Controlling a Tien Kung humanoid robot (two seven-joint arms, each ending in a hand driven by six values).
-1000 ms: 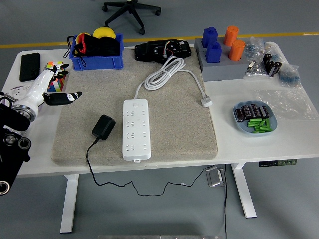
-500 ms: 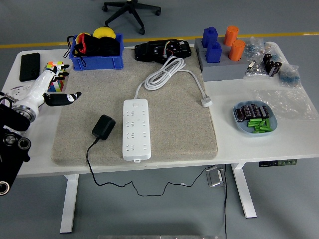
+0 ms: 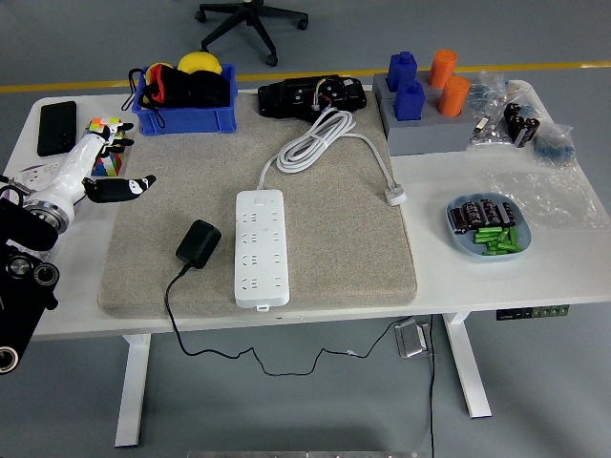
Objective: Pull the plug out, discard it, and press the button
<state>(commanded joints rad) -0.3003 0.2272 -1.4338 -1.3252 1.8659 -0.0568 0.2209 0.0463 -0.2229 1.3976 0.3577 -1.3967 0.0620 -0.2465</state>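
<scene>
white table [image 3: 535,272] seen from above, covered in the middle by a grey felt mat [image 3: 325,277]. on the mat, a white power strip [image 3: 261,246] lying lengthwise, near end close to the mat's near edge, its white cable [image 3: 320,138] coiled at the far side and ending in a white plug [image 3: 395,197] resting on the mat's right part. just left of the strip, apart from it, a black adapter plug [image 3: 198,242] lying unplugged on the mat, its thin black cord [image 3: 174,305] trailing over the table's near edge and hanging below. at the left edge, the left hand [image 3: 100,172] hovering over the table beside the mat, fingers spread and relaxed, gripping nothing, black-tipped thumb pointing toward the mat; well apart from the adapter. right hand out of view. far left, a black phone [image 3: 55,127]; beside it a blue bin [image 3: 186,116] holding black, yellow and red items. at the far middle, a black device [image 3: 312,95] with exposed wiring. far right, a grey block [image 3: 425,129] carrying blue and orange pieces, clear plastic bags [image 3: 535,134] next to it. nearer on the right, a blue dish [image 3: 489,243] with black and green batteries.
</scene>
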